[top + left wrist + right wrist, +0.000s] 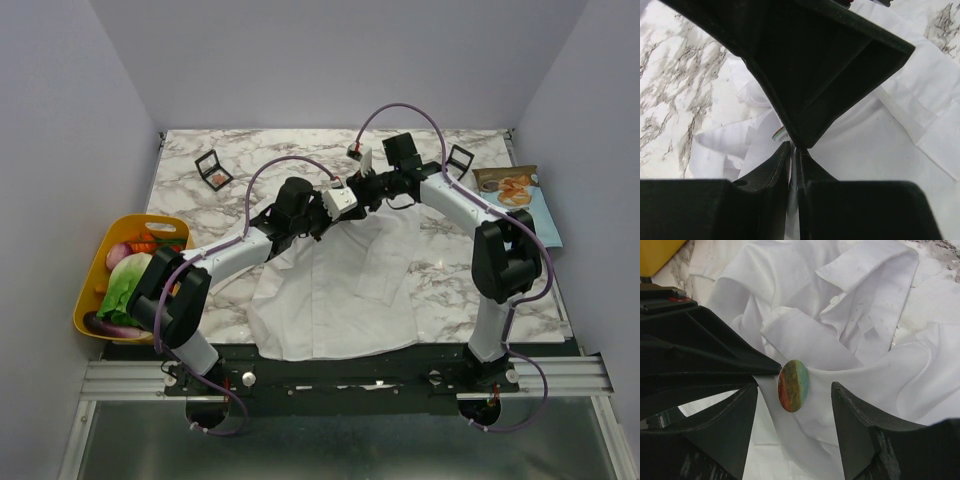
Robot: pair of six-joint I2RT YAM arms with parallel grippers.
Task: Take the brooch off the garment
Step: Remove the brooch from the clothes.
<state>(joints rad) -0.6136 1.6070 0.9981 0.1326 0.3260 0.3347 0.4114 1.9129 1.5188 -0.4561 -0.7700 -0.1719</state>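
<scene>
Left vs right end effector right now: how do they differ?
The left end effector is nearly shut, pinching the garment; the right end effector is open. The left one holds cloth beside the brooch; the right one straddles the brooch without touching it. Both are black and sit at the same spot.

Both arms (455, 200) show white links (225, 255), bulky black joints (505, 260), looped purple cables (400, 107) and matte black end effectors (794, 390).

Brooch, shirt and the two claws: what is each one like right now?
brooch: pinned on the shirt, nothing touching it.
white shirt: spread on the table, bunched up around the brooch.
right claw: open, one finger on each side of the brooch.
left claw: shut, pinching shirt fabric beside the brooch.
</scene>
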